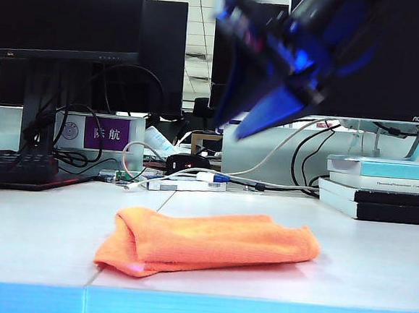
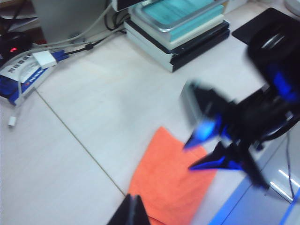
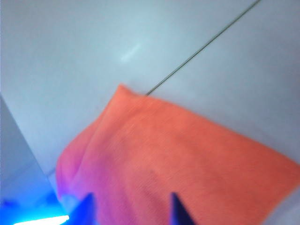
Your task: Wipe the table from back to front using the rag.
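Your counter [image 1: 375, 264] carries the rag [image 1: 206, 243], folded, near the front edge and across the panel seam. Books [image 1: 381, 188] sit at the back right, a keyboard [image 1: 16, 169] at the back left. Your right claw [image 3: 133, 206] hangs above the rag, jaws apart, grasping nothing. Your left claw [image 2: 133, 211] shows its tips together, clenched, over the rag's end.

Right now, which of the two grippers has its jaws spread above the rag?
The right gripper: it hangs above the rag on the table with fingers clearly apart. The left gripper, at the rag's edge, shows its fingers together.
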